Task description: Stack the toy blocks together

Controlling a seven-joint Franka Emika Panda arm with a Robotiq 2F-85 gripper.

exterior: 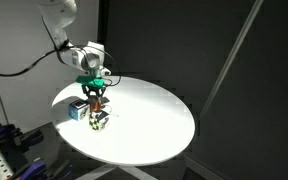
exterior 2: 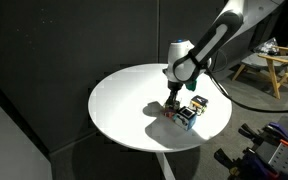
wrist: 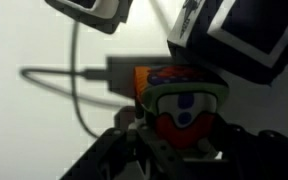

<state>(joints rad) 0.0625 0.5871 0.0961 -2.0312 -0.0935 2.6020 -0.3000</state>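
Three toy blocks are on a round white table [exterior: 154,110]. My gripper [exterior: 95,95] is closing on the orange-red block [exterior: 96,102]. That block fills the wrist view [wrist: 184,105] with a clown-like face between the fingers. It stands close to the block with green and dark marks [exterior: 99,120]; I cannot tell if they touch. The blue and white block [exterior: 76,108] stands on the table beside them. An exterior view also shows the gripper [exterior 2: 172,98], the orange-red block [exterior 2: 170,111], the green-marked block [exterior 2: 188,118] and the blue and white block [exterior 2: 197,104].
The blocks sit near the table's edge [exterior 2: 209,125]. Dark walls surround the table. A wooden chair [exterior 2: 269,65] and equipment [exterior 2: 274,140] stand off the table. A cable's shadow [wrist: 79,90] crosses the white surface in the wrist view.
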